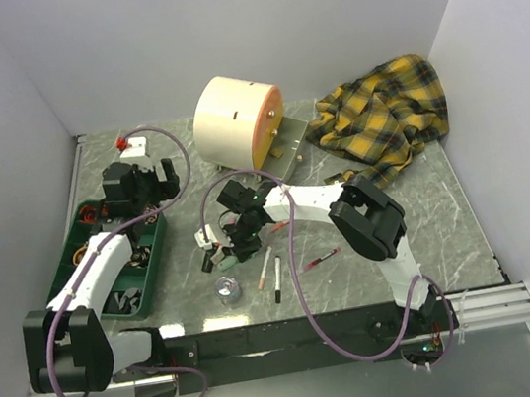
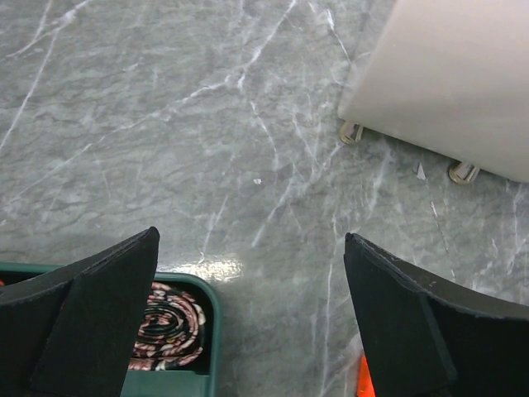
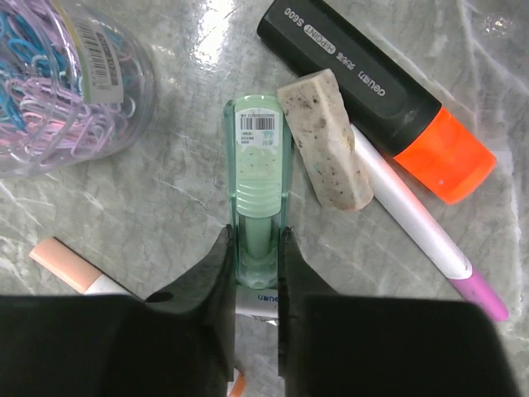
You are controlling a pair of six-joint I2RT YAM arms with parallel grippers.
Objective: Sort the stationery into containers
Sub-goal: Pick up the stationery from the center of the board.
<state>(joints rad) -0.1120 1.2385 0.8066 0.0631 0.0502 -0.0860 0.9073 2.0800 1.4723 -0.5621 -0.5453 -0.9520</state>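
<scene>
— How far along are we?

— Early, I'd say. My right fingers (image 3: 221, 260) are clamped on the green pen (image 3: 258, 165). It's at the part of the table (image 3: 165, 198) between the clip jar (image 3: 66, 74) and the eraser (image 3: 325, 141). I can't tell whether it's off the surface yet.

— And the left?

— My left fingers (image 2: 116, 289) are spread wide and hold nothing. They hang over bare table by a corner of the tray (image 2: 212, 347), with the cabinet's foot near.

— Anything sorted?

— Not that I can confirm. One drawer (image 1: 286, 140) of the cabinet (image 1: 228, 119) stands pulled out, but I can't see into it from above.

— What's left, then?

— Nearly everything I can see. The marker (image 3: 372, 91) is just beside the eraser, and the white pen (image 3: 413, 227) runs out from between them. A peach-capped pen (image 3: 62, 260) sits close to my right fingers. From the top view, two pens (image 1: 277, 279), a red one (image 1: 321, 259) and the clip jar (image 1: 226, 286) lie loose on the table, nearer the arm bases. All of it is well apart from the drawer, so I judge the green pen's trip to be among the first of many.
</scene>
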